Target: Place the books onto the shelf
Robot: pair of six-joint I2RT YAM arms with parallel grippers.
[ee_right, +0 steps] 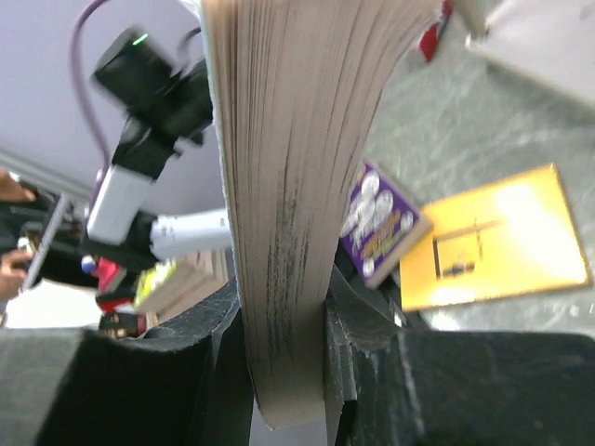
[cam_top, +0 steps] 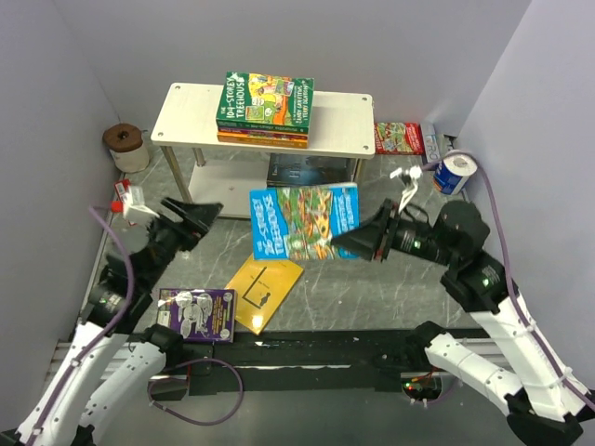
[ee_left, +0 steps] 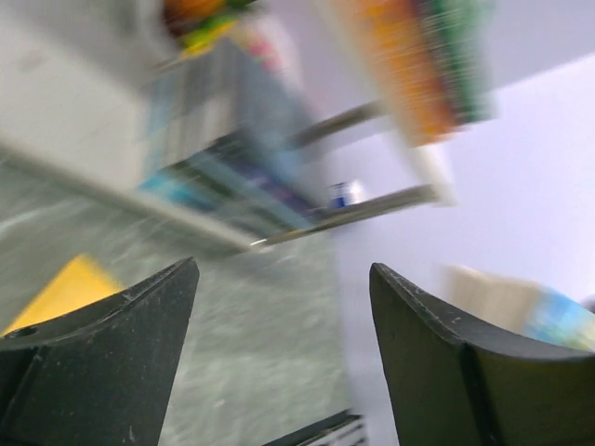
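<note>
Top external view: the right arm reaches left in front of the shelf, its right gripper clamped on one blue Treehouse book held in the air. The left gripper gapes empty beside it. One stack of books tops the shelf, a stack of dark books lies on its lower board, and one yellow book and one purple book lie in front

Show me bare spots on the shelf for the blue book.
The top board is bare left of the book stack, with a narrower strip to its right. The lower board is crowded by a stack of dark books.
</note>
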